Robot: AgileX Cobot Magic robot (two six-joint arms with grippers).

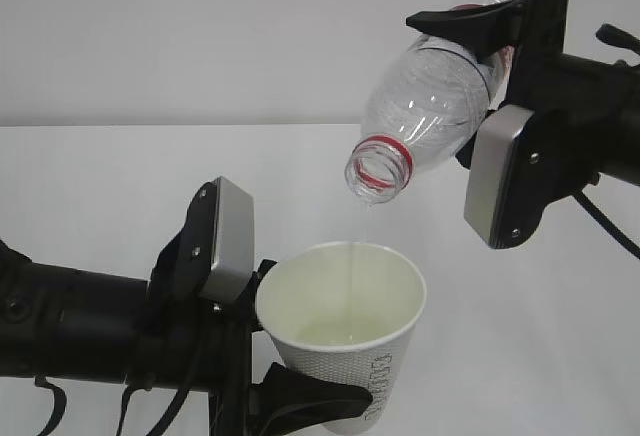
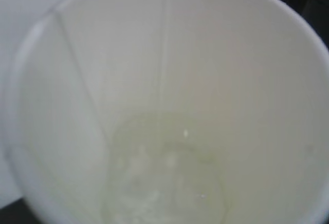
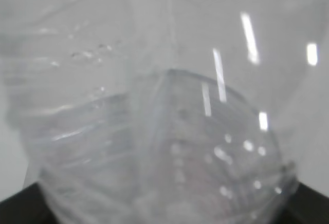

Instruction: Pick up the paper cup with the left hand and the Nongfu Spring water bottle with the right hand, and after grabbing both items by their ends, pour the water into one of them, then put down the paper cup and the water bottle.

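Observation:
The white paper cup (image 1: 345, 331) is held upright low in the exterior view, my left gripper (image 1: 300, 381) shut on its lower end. Its cream inside fills the left wrist view, with a pale pool of water (image 2: 169, 178) at the bottom. Above it the clear Nongfu Spring water bottle (image 1: 430, 111) hangs tilted, red-ringed mouth down over the cup. My right gripper (image 1: 490, 41) is shut on the bottle's base end. A thin stream of water (image 1: 358, 256) falls from the mouth into the cup. The bottle (image 3: 154, 131) fills the right wrist view, with the dark fingertips showing at the two bottom corners.
A white table (image 1: 100, 186) lies below both arms, with a plain pale wall behind it. The left arm (image 1: 70, 321) reaches in from the lower left and the right arm (image 1: 590, 126) from the upper right.

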